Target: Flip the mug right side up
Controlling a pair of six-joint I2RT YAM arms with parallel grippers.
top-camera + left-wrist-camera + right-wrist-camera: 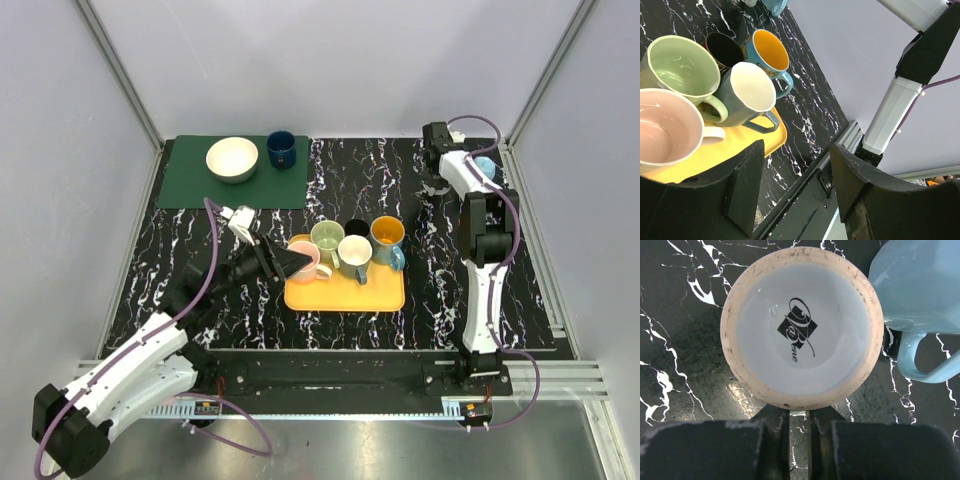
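**Upturned mug dead ahead of my right pincer**

My right pincer [799,412] hangs over the far right of the table [685,340], pointing down at a slant; its fingers are drawn together with only a sliver of marbled top showing between them, and I see nothing clamped there. The upturned mug [801,326] sits just beyond the fingertips, its rim of a foot meeting them in this view; whether they touch it I cannot tell. Its long axis stands vertical, base up and mouth down on the table, so I am sighting right along that axis; any grip, I judge, must come in from the side, and the fingers must first part. I can find no handle on it from here.

It looks like this: a pale, glossy blue-white base; a rough cream foot ring flecked with dark specks; a black diamond mark with script in the middle. A light blue mug [920,285] stands just beside it, handle toward me.

My left pincer [797,165] is well apart from all this, by the yellow tray [345,295]; its fingers stand apart and empty, the pink mug [665,127] off to one side; the right arm is plainly nearer.
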